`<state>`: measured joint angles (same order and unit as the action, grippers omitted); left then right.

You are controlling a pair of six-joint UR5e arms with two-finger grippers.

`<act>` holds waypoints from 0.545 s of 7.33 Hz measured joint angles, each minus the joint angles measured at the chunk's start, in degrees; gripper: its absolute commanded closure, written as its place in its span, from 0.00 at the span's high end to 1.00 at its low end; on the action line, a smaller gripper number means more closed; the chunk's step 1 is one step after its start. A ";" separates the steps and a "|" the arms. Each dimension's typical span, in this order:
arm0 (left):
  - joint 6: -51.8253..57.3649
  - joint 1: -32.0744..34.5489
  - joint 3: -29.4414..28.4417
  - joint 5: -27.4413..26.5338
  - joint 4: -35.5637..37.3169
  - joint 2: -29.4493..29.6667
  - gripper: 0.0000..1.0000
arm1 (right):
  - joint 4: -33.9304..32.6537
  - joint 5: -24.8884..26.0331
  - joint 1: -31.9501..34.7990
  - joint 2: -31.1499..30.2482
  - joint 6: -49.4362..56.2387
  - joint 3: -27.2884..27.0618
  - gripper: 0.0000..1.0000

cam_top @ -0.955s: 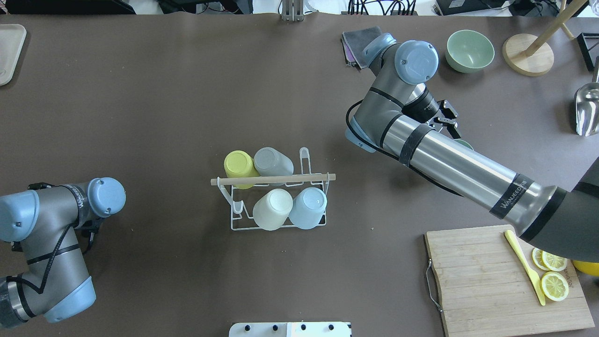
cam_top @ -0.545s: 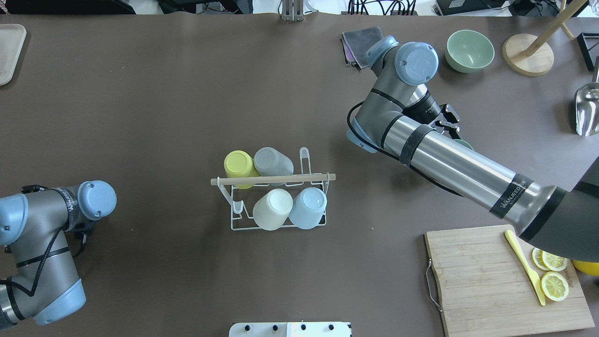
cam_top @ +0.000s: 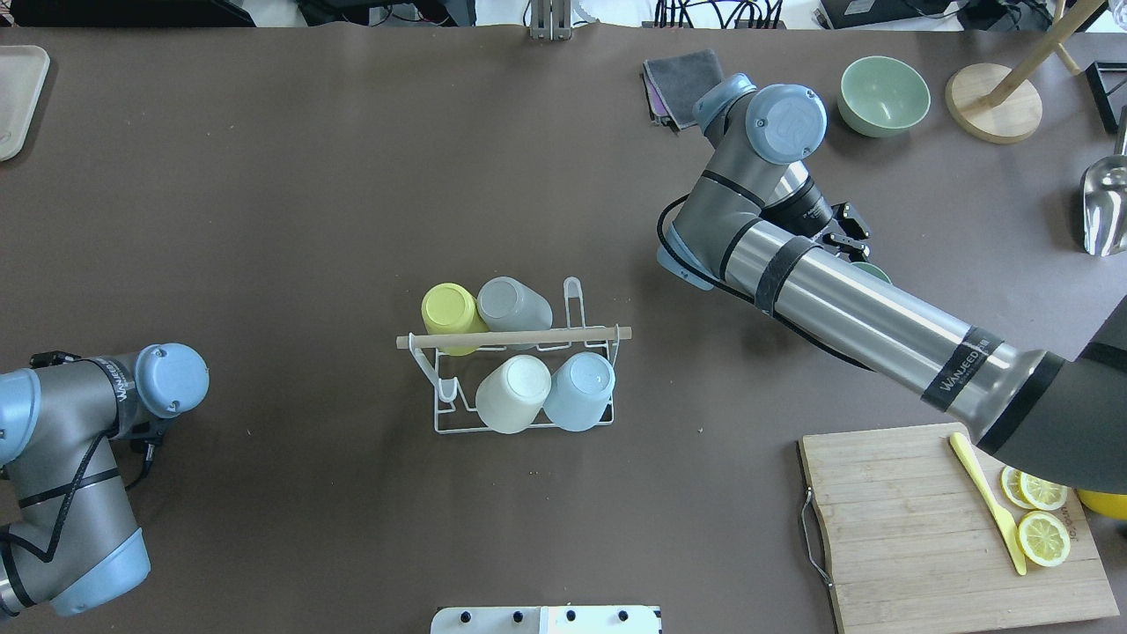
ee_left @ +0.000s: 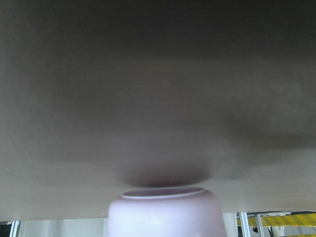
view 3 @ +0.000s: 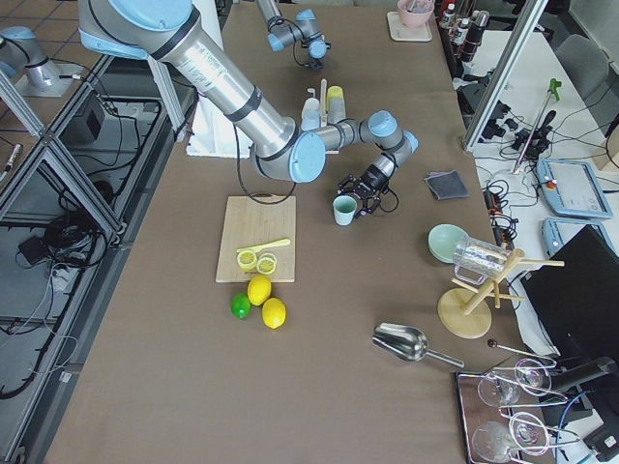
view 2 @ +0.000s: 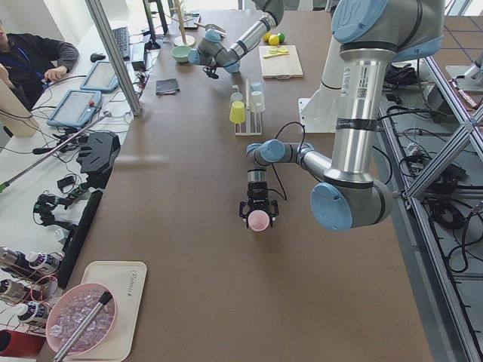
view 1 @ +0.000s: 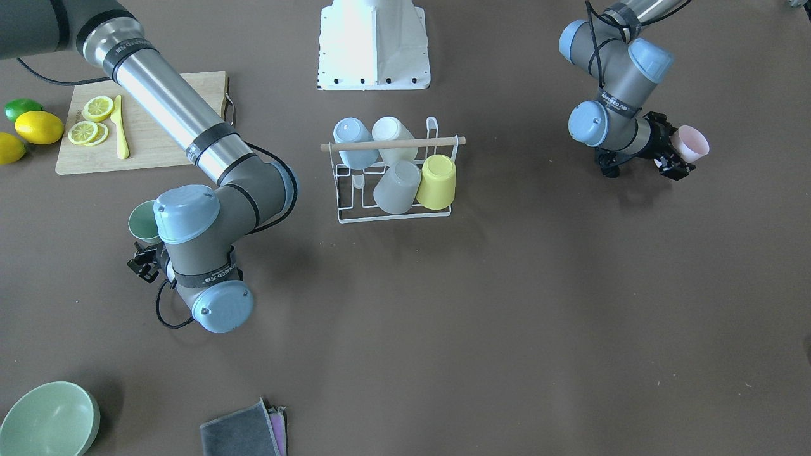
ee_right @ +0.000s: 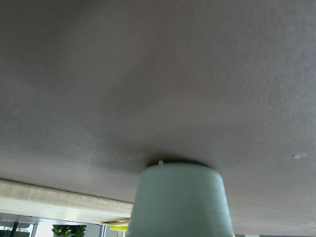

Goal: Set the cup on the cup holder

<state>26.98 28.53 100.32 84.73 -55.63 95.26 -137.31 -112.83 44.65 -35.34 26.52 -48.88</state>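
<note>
The cup holder stands mid-bench, nearer the robot's edge. A yellow cup, a grey cup, a cream cup and a blue cup sit tipped on its prongs, under its wooden rod. The left jaws stand open around a pink cup, upright near the bench's left end, well apart from the holder. The right jaws stand open around a green cup toward the far right. A green bowl and a grey cloth lie by the far edge. A cutting board fills the near right corner.
</note>
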 measured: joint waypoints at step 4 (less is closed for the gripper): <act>0.19 0.18 1.49 -0.02 -1.95 -1.83 0.50 | -0.57 -0.02 -0.06 0.04 0.04 0.18 0.99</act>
<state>27.18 28.72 101.81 84.71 -57.59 93.43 -137.87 -112.85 44.59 -35.30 26.56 -48.69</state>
